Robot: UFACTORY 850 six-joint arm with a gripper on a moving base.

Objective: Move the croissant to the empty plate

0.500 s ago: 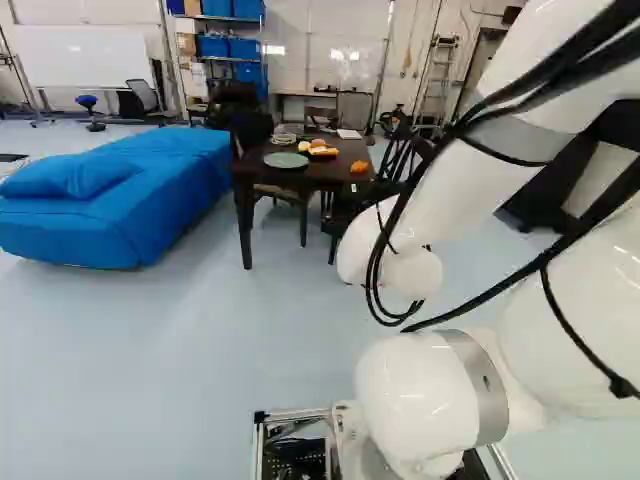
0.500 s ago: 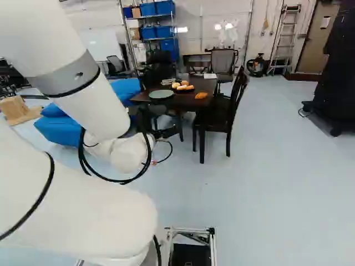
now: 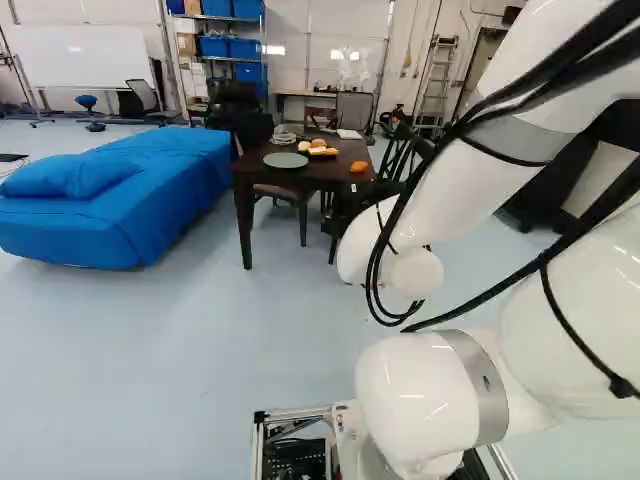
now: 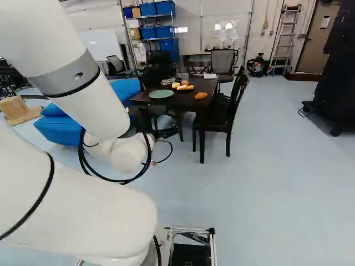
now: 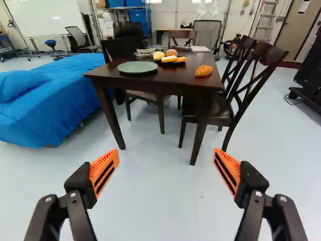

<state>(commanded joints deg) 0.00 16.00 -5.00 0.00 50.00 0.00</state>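
**Ahead of the gripper (image 5: 166,155), a croissant (image 5: 203,71) to be reached**

The gripper's fingers are spread wide, and nothing is held between them. Well ahead, the croissant is seen directly on the dark table (image 5: 165,80), close to the edge beside the near chair (image 5: 215,116). The green plate (image 5: 137,67) is bare; the dark plate (image 5: 176,64) behind, laden with food, is not to be confused with it.

The step in hand is judged to be the approach. The base is best driven slowly and squarely toward the croissant's side of the table—clear of the chair back—with the gripper raised above the tabletop before the edge is reached. A light, level pinch across the croissant's narrow width is then called for, since crust may be crushed.

The fingers are shown only in the wrist view. The chair, largely masked by the arm (image 3: 440,200) in the left base view, is revealed down to its feet in the right base view, where a cardboard box (image 4: 13,106) is also shown.
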